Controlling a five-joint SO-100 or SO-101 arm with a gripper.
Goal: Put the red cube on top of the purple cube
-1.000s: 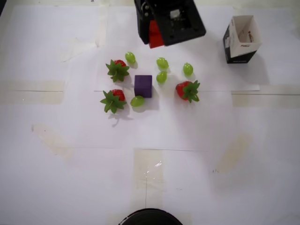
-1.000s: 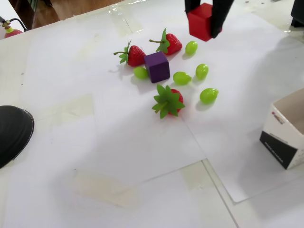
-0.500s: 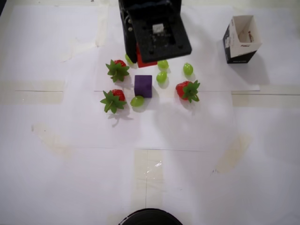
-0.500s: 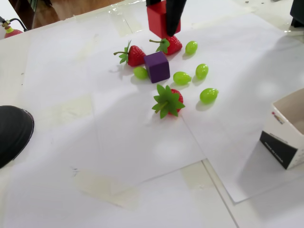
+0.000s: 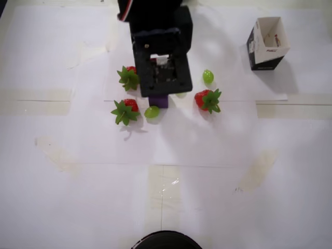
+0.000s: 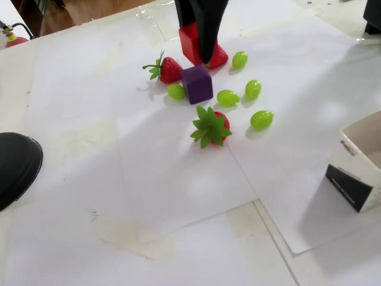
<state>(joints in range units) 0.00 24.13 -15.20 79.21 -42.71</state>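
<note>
In the fixed view, a strawberry (image 6: 169,69) lies leftmost in the cluster toward the far edge of the white table (image 6: 149,196), with a green grape (image 6: 175,91) just beside the purple cube (image 6: 197,84). Above that cube, not touching it, the gripper (image 6: 199,44) clamps the red cube (image 6: 190,42) between its dark fingers. Rightward lie more grapes (image 6: 262,120), then an open carton (image 6: 360,170) at the right edge. In the overhead view the arm hides most of the purple cube (image 5: 158,101).

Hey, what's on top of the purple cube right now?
Nothing rests on the purple cube; its top face is bare in the fixed view. The gripper holds the red cube above and behind it. The overhead view hides most of it under the arm.
</note>
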